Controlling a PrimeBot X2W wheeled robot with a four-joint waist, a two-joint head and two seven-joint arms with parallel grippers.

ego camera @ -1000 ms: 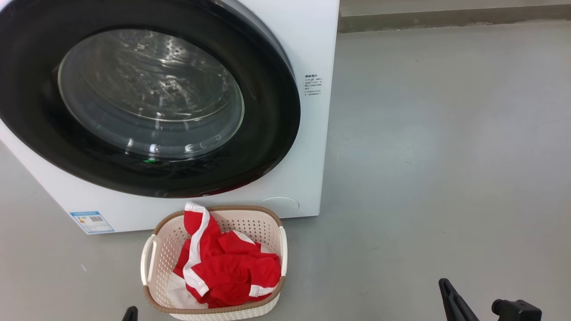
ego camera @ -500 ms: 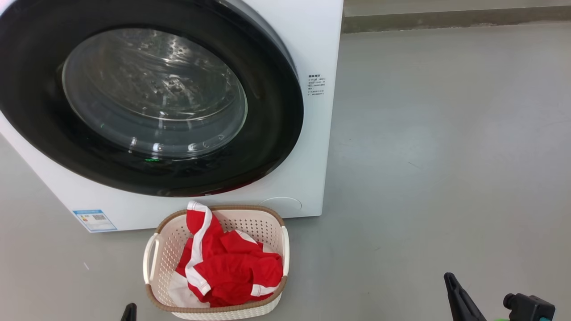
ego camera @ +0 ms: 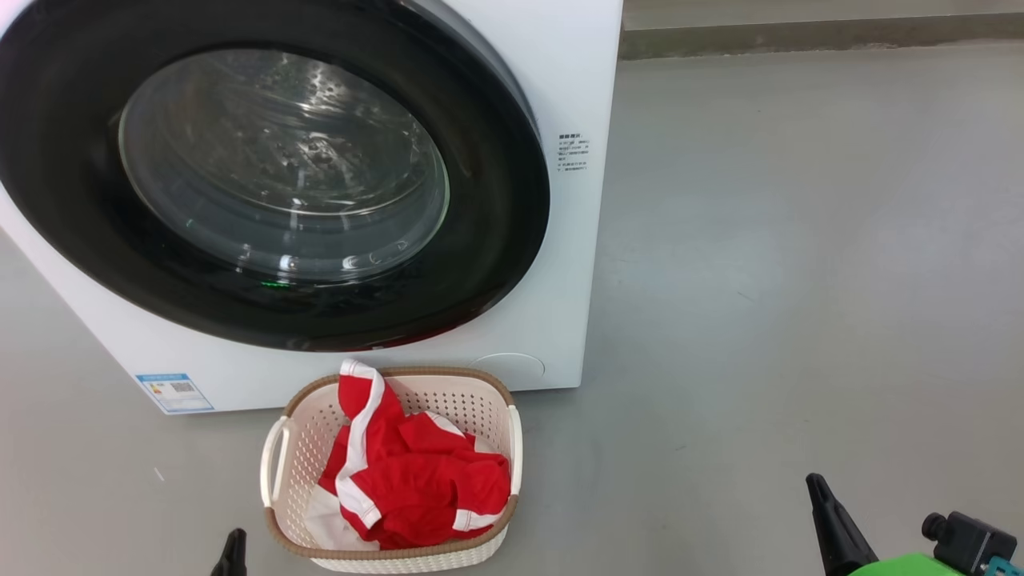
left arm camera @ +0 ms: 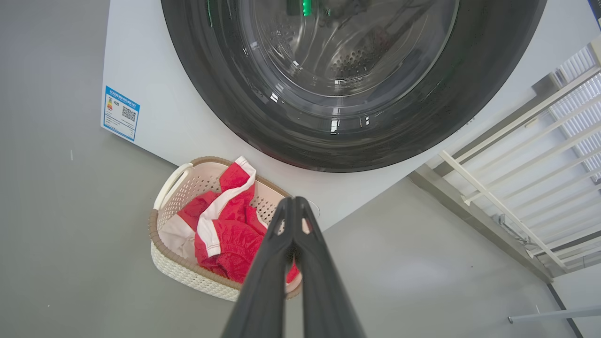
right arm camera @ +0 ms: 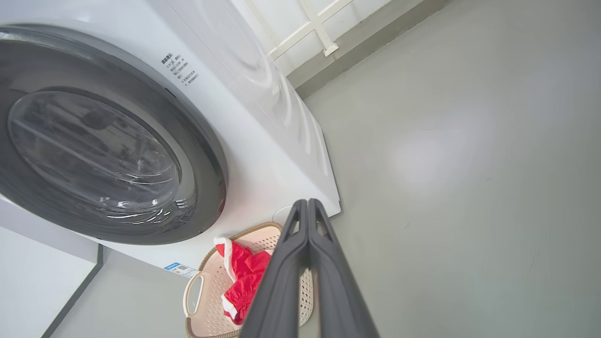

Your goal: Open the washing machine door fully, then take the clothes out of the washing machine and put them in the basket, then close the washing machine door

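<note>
The white washing machine (ego camera: 572,72) stands with its black-rimmed washing machine door (ego camera: 496,240) shut flat against the front, the steel drum visible through the glass. On the floor before it sits the cream basket (ego camera: 276,472) holding the red clothes (ego camera: 416,480) with white trim. At the bottom edge of the head view, my left gripper (ego camera: 234,552) shows just left of the basket. My right gripper (ego camera: 824,500) is far to the basket's right. In the left wrist view my left gripper (left arm camera: 293,203) is shut and empty. My right gripper (right arm camera: 307,204) is likewise shut and empty.
Grey floor (ego camera: 800,280) stretches to the right of the machine up to a low kerb (ego camera: 800,36) at the back. A white railing (left arm camera: 526,155) runs behind the machine. A blue label (ego camera: 174,392) marks the machine's lower left corner.
The whole head view has shifted slightly, so the camera moved. The right gripper has risen a little in view. Door, basket and clothes stay as they were.
</note>
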